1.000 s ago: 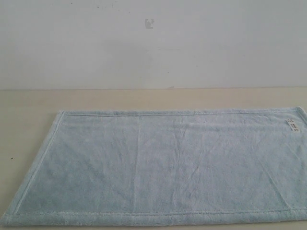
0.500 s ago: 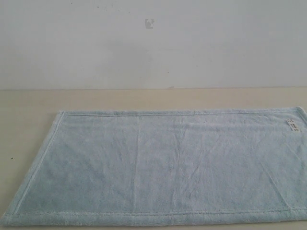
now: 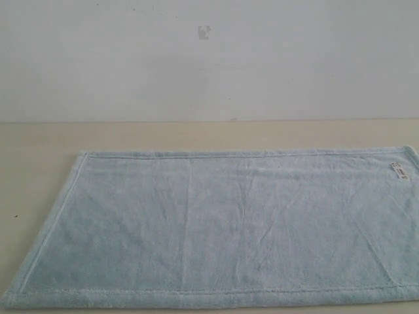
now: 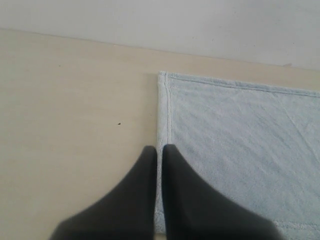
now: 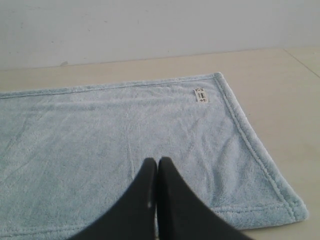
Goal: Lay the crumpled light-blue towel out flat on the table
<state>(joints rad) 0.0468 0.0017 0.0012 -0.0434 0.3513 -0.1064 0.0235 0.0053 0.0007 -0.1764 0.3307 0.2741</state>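
Looking on over the last second, I see nothing shift: the towel (image 3: pixel 222 226) lies just as it did, opened out flat on the tabletop (image 3: pixel 39 140). Its edges are straight, only faint creases cross the pile, and its small white tag (image 3: pixel 399 170) sits near the corner at about 2 o'clock. To my eye that means the spreading is as good as done. The left pincer (image 4: pixel 159 150) is closed tight with nothing between its tips, poised over the towel's 9 o'clock edge. The right pincer (image 5: pixel 157 162) is likewise closed and empty, above the cloth toward 4 o'clock. Neither touches the towel. No container of any kind is in view.
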